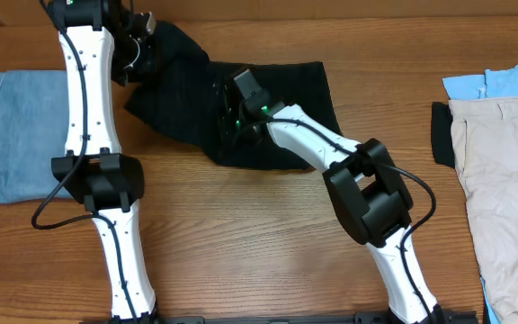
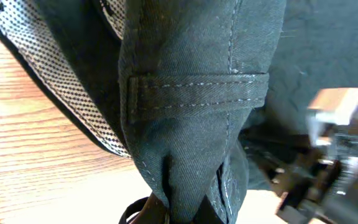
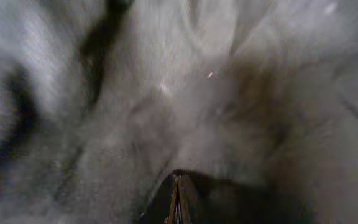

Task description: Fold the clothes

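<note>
The black shorts (image 1: 281, 85) lie partly spread at the table's far middle. My left gripper (image 1: 138, 47) is shut on their left end and holds it bunched and raised. The left wrist view shows the waistband with a belt loop (image 2: 197, 84) and mesh pocket lining (image 2: 61, 74) hanging from the shut fingers (image 2: 185, 214). My right gripper (image 1: 232, 110) rests on the shorts' middle. In the blurred right wrist view its fingers (image 3: 178, 196) are pressed together with black cloth (image 3: 166, 93) gathered at their tips.
Folded denim (image 1: 16, 135) lies at the left, under the left arm. A beige garment (image 1: 502, 180) over light blue cloth (image 1: 493, 83) sits at the right edge, with a small dark piece (image 1: 441, 133) beside it. Bare wood (image 1: 241, 243) lies between the arms.
</note>
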Robot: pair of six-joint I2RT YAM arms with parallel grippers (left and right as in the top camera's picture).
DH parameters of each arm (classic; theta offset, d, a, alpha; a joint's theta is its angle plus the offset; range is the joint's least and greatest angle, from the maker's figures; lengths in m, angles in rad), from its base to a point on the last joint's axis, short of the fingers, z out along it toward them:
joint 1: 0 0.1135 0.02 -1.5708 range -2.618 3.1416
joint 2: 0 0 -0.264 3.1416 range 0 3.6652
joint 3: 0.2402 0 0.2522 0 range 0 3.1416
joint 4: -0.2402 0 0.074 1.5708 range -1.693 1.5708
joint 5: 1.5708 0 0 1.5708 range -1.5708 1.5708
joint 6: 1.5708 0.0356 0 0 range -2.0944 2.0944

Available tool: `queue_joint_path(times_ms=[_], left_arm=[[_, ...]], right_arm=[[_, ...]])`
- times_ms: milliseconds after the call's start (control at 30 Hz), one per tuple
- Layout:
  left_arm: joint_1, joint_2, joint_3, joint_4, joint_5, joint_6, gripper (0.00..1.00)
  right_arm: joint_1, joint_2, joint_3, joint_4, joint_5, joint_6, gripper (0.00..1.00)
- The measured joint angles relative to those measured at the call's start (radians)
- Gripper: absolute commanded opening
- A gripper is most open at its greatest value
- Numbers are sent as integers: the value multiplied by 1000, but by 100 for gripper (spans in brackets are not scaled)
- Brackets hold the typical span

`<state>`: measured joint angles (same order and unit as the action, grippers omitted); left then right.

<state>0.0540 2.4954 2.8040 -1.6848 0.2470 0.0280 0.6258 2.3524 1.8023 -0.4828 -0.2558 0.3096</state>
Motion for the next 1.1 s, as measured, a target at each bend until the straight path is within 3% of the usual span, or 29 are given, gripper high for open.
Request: queue_joint_path(times_ms=[300,667,1100], left_arm=[[-74,0,43,-6,-32,-39,4],[-160,-21,43,-5,-54,-86,4],[-376,-21,44,92,-99,-154,4]], right_arm=[[19,12,26,-30,-24,0,4],[-387,-139,56,-363,-23,-112,4],[-457,-139,42,-452,171,-153,4]])
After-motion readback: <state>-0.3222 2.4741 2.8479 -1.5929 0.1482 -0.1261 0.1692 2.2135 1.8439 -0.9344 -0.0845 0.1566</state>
